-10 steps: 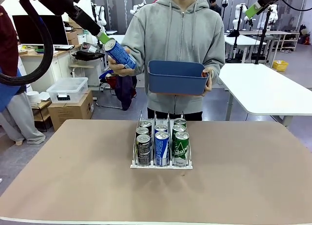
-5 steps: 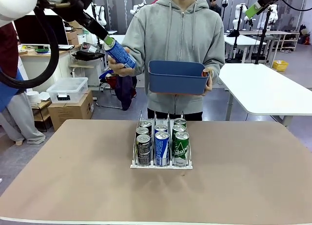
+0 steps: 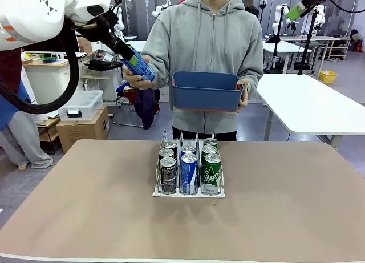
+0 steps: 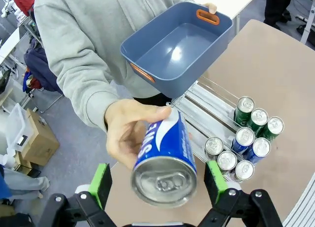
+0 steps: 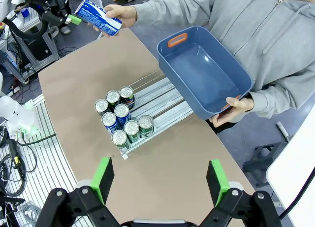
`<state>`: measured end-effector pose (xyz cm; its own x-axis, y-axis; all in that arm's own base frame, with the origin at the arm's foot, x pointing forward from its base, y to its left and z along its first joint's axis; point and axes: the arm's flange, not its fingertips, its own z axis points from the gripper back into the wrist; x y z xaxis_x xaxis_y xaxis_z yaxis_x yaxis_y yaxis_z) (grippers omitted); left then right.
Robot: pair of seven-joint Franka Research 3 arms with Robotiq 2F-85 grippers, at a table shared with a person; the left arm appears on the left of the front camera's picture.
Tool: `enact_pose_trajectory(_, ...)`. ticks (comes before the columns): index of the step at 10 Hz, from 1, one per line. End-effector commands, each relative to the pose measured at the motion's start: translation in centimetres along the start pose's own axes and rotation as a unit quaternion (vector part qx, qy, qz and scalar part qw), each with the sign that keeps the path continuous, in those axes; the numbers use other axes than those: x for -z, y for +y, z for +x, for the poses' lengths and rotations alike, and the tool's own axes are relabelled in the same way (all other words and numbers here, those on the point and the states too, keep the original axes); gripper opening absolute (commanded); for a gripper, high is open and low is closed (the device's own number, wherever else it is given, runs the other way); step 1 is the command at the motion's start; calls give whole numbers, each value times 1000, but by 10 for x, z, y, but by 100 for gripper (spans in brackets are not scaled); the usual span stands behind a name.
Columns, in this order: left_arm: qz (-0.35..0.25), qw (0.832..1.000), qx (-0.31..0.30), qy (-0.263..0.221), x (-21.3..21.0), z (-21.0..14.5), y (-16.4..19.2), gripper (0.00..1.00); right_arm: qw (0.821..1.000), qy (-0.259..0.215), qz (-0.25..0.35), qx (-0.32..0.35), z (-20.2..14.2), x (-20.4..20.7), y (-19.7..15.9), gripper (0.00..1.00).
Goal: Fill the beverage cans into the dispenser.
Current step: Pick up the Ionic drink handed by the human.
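The blue-and-white can (image 4: 165,160) sits in the person's hand (image 4: 129,133), lid facing the left claw (image 4: 156,183), between its 2 released green pads and not yet gripped. If the jaws close off-centre on the tilted can, or the hand lets go early, it could drop onto the desk (image 3: 274,206). The dispenser (image 3: 189,170) below holds 8 cans in 3 lanes, front-loaded; a new can must enter from the free rear. The person's other hand holds a blue tub (image 3: 206,90) above that rear end, possibly obstructing. The right claw (image 5: 160,181) hangs released, high over the desk.
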<state>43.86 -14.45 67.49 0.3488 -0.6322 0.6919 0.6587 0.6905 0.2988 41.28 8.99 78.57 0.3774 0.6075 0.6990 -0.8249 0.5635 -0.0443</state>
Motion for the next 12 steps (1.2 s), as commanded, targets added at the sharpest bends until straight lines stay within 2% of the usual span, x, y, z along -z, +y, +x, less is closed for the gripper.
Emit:
enact_pose_trajectory(1,1,1000,-15,-16,11,1,6,100,1000,3,1,-2,-3,-1,1,100)
enact_pose_trajectory(6,-4,999,-35,-23,20,5,11,100,1000,3,1,-2,-3,-1,1,100)
enact_pose_trajectory(9,2,1000,-18,-12,18,3,7,100,1000,3,1,-2,-3,-1,1,100)
enact_pose_trajectory(10,13,1000,-19,2,16,3,7,40,1000,3,1,-2,-3,-1,1,100)
enact_pose_trajectory(11,9,999,-30,10,13,3,6,40,1000,3,1,-2,-3,-1,1,100)
enact_pose_trajectory(12,19,999,-34,14,10,2,6,0,1000,3,1,-2,-3,-1,1,100)
